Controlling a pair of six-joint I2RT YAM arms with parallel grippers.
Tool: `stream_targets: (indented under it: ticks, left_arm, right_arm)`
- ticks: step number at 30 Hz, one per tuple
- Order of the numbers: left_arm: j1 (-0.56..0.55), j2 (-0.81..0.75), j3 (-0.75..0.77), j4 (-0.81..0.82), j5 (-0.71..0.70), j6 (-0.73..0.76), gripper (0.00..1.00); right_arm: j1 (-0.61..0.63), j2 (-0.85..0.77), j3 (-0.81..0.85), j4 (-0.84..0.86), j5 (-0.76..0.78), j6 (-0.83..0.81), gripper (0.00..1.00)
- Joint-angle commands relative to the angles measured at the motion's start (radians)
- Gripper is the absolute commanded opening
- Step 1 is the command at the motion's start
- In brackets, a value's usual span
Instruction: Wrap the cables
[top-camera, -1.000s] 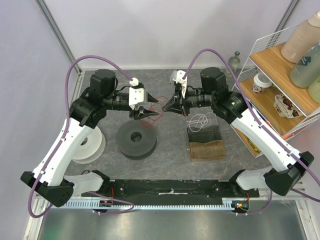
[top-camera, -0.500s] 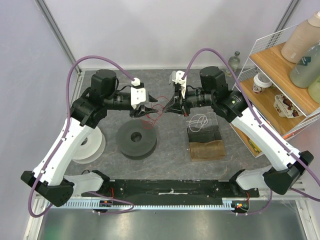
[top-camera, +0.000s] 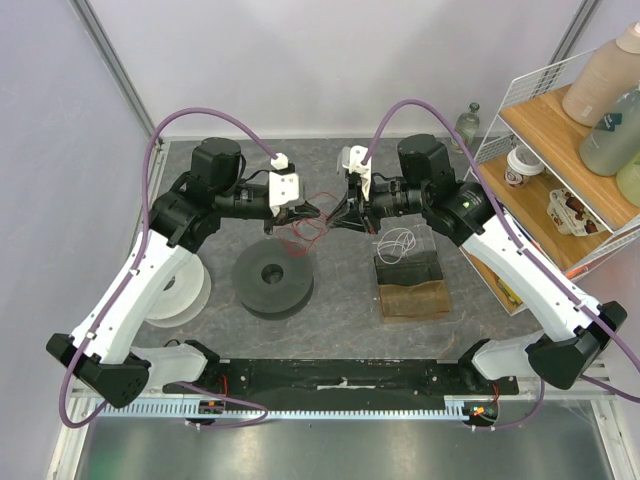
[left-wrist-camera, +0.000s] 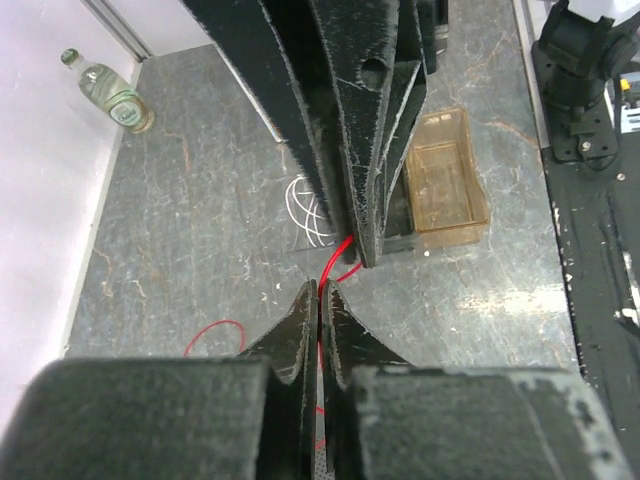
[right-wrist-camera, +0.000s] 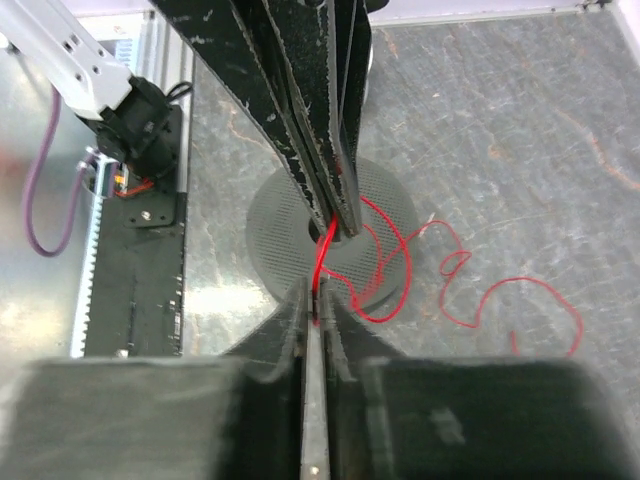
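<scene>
**Top view.** The left gripper (top-camera: 314, 211) and right gripper (top-camera: 340, 217) meet tip to tip above the far half of the table (top-camera: 340, 300). Each has its fingers pressed together on the red wire (top-camera: 300, 235). A short stretch of wire bridges the two sets of tips, and the rest hangs in loose curls.

- A grey spool (top-camera: 272, 280) lies flat just below the curls.
- A pale spool (top-camera: 180, 290) sits to its left, partly hidden by the left arm.
- A dark bin (top-camera: 405, 268) on the right has a coiled white cord (top-camera: 398, 242) in a clear tray at its far side, with an amber tray (top-camera: 415, 300) touching its near side.
- A glass bottle (top-camera: 468, 122) stands at the far right corner, beside a wire shelf (top-camera: 540, 115).

**Wrist views.** The opposing gripper's fingers fill the centre and cover part of the bin.
</scene>
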Motion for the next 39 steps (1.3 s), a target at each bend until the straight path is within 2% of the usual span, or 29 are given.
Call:
stream_targets:
  ticks: [1,4,8,10,13,15,17,21,27,30,31,35,39]
  left_arm:
    - [-0.004,0.0,0.049,0.031,0.051,-0.111,0.01]
    - [-0.003,-0.007,0.053,0.083,0.034,-0.18,0.02]
    - [-0.003,-0.007,0.058,0.089,0.033,-0.205,0.02]
    - [-0.001,-0.009,0.056,0.083,0.017,-0.194,0.02]
    - [0.005,-0.009,0.059,0.062,0.011,-0.174,0.02]
    - [0.005,-0.004,0.061,0.043,0.013,-0.159,0.01]
    - [0.005,-0.004,0.061,0.025,0.011,-0.141,0.02]
    - [0.005,0.0,0.059,0.008,0.008,-0.131,0.02]
    - [0.005,0.006,0.066,0.022,0.016,-0.148,0.01]
    - [0.007,0.012,0.078,0.022,0.01,-0.161,0.02]
    - [0.008,0.012,0.076,0.022,0.004,-0.167,0.01]
    - [0.034,0.012,0.038,0.035,0.009,-0.19,0.02]
    - [0.045,0.0,-0.026,0.088,0.066,-0.231,0.02]
  right_arm:
    - [0.004,-0.023,-0.006,0.032,-0.003,-0.007,0.3]
    - [0.004,-0.043,-0.048,0.069,0.017,-0.003,0.32]
    - [0.002,-0.049,-0.065,0.094,0.038,0.009,0.16]
    - [0.002,-0.054,-0.065,0.091,0.044,0.011,0.15]
    - [0.002,-0.07,-0.075,0.091,0.057,0.014,0.26]
    - [0.001,-0.087,-0.081,0.091,0.067,0.013,0.39]
    - [-0.004,-0.098,-0.081,0.091,0.08,0.017,0.43]
    - [-0.019,-0.104,-0.055,0.077,0.092,0.02,0.42]
    - [-0.029,-0.084,-0.052,0.06,0.071,0.017,0.31]
    - [-0.029,-0.078,-0.052,0.06,0.061,0.014,0.06]
    - [-0.029,-0.078,-0.049,0.06,0.061,0.014,0.0]
    - [-0.039,-0.086,-0.031,0.081,0.043,0.048,0.0]
    - [-0.058,-0.101,-0.037,0.196,0.022,0.166,0.0]
